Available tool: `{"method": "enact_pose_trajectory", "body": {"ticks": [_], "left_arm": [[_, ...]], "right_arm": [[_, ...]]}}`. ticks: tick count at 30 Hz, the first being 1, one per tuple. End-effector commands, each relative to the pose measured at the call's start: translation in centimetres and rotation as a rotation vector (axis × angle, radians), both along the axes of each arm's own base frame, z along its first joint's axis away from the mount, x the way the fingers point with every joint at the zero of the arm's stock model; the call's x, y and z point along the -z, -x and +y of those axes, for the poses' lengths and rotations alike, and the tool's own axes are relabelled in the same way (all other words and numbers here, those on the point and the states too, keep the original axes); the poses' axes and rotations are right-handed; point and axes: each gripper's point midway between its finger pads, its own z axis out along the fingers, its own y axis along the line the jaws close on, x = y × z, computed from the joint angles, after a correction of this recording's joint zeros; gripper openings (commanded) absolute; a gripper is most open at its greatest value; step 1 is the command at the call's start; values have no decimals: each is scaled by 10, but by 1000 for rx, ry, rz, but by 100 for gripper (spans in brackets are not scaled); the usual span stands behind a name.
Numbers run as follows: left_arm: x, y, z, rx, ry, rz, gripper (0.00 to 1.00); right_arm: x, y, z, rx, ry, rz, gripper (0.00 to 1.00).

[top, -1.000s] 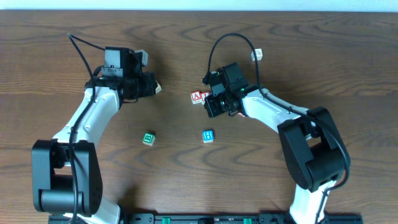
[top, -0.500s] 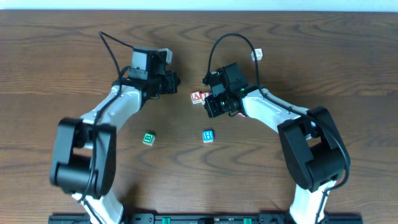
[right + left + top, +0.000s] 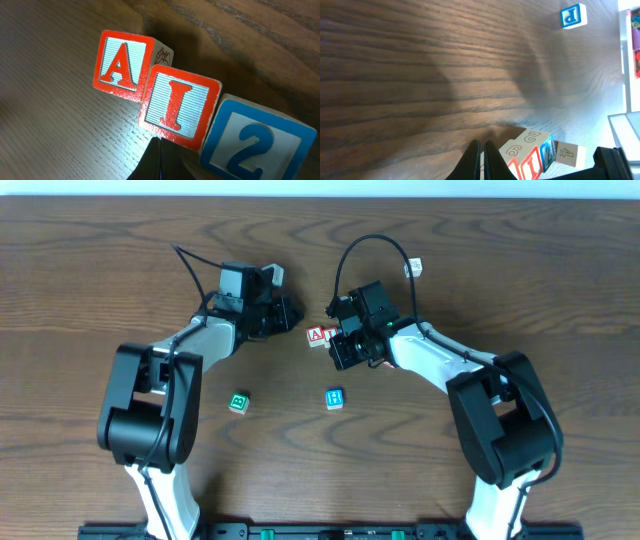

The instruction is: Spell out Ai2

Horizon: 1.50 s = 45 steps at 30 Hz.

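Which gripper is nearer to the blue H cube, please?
Right. The right gripper hovers just behind the blue H cube, almost in line with it. The left gripper is farther back and off toward the robot's left.

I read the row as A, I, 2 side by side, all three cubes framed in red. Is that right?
Not quite: the A cube and I cube are red-framed, but the 2 cube is framed in blue. The right wrist view shows it; the side-by-side order is right.
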Motion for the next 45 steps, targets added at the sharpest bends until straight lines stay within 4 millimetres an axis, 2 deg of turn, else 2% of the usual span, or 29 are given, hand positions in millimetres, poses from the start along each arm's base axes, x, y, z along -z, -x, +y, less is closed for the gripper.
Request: {"method": "enact_pose_trajectory", "body": {"ticks": [1, 9, 19, 33, 36, 45], "left_arm": [[1, 5, -7, 25, 54, 26, 6], [0, 4, -9, 28, 56, 20, 6], [3, 11, -24, 67, 28, 2, 6], [17, 6, -14, 32, -42, -2, 6], [26, 10, -17, 48, -27, 23, 6], [28, 12, -21, 58, 3, 36, 6]], "right_arm": [[7, 5, 2, -4, 3, 23, 1], [7, 5, 2, -3, 3, 23, 1], [7, 6, 2, -3, 4, 24, 1], [7, 7, 2, -4, 4, 30, 2], [7, 7, 2, -4, 4, 31, 1], [8, 8, 1, -5, 7, 37, 1]]}}
